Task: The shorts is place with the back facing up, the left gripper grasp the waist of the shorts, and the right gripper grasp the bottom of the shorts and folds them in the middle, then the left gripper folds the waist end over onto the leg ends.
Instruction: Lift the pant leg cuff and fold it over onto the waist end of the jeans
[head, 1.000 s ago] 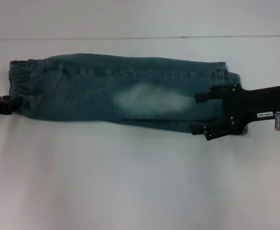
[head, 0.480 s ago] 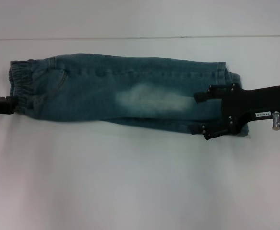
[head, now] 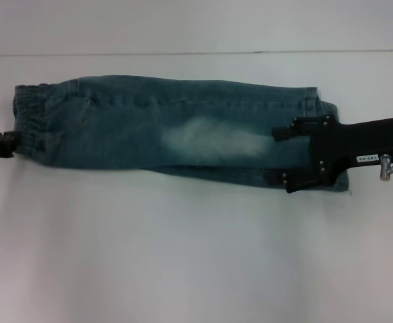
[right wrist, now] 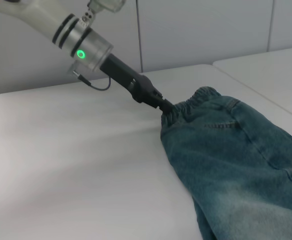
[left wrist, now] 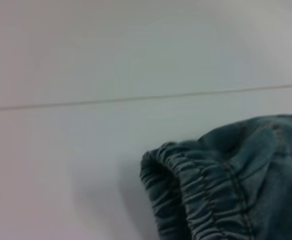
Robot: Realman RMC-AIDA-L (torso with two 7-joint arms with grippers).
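Observation:
The blue denim shorts (head: 176,124) lie folded lengthwise across the white table, with the elastic waist (head: 28,114) at the left and the leg ends (head: 317,108) at the right. My left gripper (head: 9,143) reaches in from the left edge and pinches the lower corner of the waistband; the right wrist view shows the left gripper (right wrist: 162,104) with its tip on the gathered waistband (right wrist: 193,100). The labelled right gripper (head: 282,156) hovers over the bottom of the shorts, its two fingers (head: 287,132) spread wide with denim showing between them. The left wrist view shows mostly white table, with the ruffled waistband (left wrist: 196,185) and some denim at the lower right.
The white table (head: 183,256) stretches wide in front of the shorts. A thin seam line (head: 183,52) runs across the table behind them. A second white table top (right wrist: 266,65) stands beyond the waistband side.
The left gripper's outline at the waistband has grown slimmer and risen a little. The right gripper has drifted slightly towards the back of the table. The shorts have barely moved.

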